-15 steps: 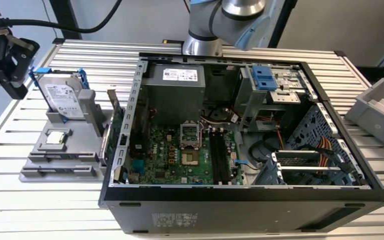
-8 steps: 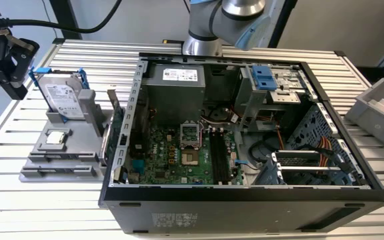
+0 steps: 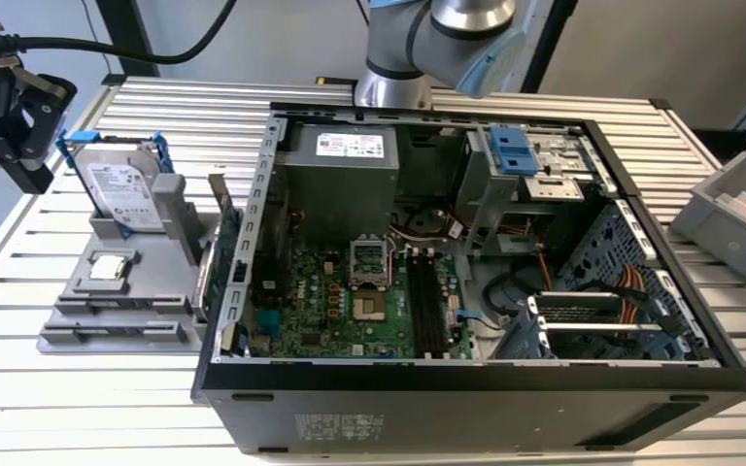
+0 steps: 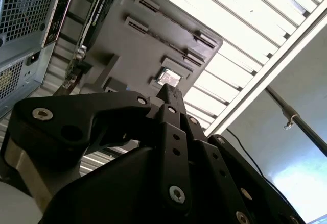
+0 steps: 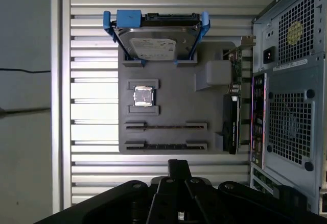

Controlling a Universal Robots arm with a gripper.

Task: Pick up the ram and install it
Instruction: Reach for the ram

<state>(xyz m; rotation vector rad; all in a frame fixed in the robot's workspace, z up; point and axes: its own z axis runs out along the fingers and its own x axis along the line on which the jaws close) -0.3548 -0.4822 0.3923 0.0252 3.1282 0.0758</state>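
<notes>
Slatted table (image 3: 88, 408) — jaws down near tray (image 5: 173, 106)

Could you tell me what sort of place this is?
Likely a robotics lab bench: a robot arm stands by an open computer case on a slatted table, beside a grey tray holding a hard drive.

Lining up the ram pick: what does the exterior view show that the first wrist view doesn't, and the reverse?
The exterior view adds the open inside of the case: motherboard, its black slots, and a grey bin. The first wrist view adds the case's vented rear face. Both share the tray, drive, chip, card and the gripper, fingers shut.
</notes>
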